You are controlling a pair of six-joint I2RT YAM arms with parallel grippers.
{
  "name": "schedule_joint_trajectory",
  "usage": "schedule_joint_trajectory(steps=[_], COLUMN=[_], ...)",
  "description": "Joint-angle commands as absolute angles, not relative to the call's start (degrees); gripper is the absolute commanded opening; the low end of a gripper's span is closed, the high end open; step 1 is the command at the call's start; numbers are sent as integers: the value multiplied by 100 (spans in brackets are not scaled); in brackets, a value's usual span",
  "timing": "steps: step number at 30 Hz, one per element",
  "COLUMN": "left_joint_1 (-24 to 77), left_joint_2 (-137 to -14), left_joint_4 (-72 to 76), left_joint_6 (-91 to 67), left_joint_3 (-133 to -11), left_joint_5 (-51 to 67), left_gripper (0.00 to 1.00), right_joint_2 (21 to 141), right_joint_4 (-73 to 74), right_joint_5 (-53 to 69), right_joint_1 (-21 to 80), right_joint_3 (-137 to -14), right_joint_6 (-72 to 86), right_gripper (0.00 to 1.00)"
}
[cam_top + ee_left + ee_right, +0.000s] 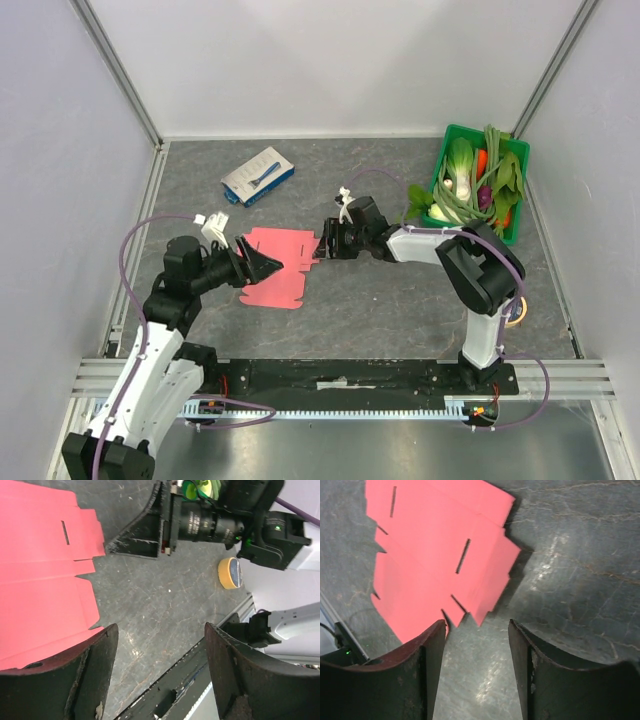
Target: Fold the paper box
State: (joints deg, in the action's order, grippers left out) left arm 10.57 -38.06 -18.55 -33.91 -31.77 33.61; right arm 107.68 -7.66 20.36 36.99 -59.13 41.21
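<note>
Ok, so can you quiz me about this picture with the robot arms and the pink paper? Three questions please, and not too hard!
1. True or false: the paper box is already folded up.
2. Pick one: what is in the green basket? A) vegetables B) toy cars C) shoes
3. Fill in the gap: the left gripper and the right gripper both have their fingers ____ (open or shut).

Key
1. False: it lies flat and unfolded.
2. A
3. open, and neither holds anything.
</note>
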Motion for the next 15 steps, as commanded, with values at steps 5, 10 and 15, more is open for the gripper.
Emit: schedule_joint_trajectory(steps=[5, 10, 15], left_joint_1=[1028, 1028, 1020], left_joint_2=[-3384, -3436, -3647], left_joint_4=[-1055, -1072, -1177], left_joint_6=[-4017, -4034, -4288], left_joint_3=[-2733, -2777, -2821], left_joint_5=[3973, 3815, 3359], left_gripper=[75, 72, 69], right_joint_2=[11364, 11557, 11427], right_joint_4=[-1642, -2593, -3163], right_joint_5=[1950, 1794, 2125], right_joint_1=[3647, 3621, 3437], right_joint_3=[-5898, -5669, -5546], right_joint_6=[4209, 4570, 4483], right_gripper=[53, 29, 0])
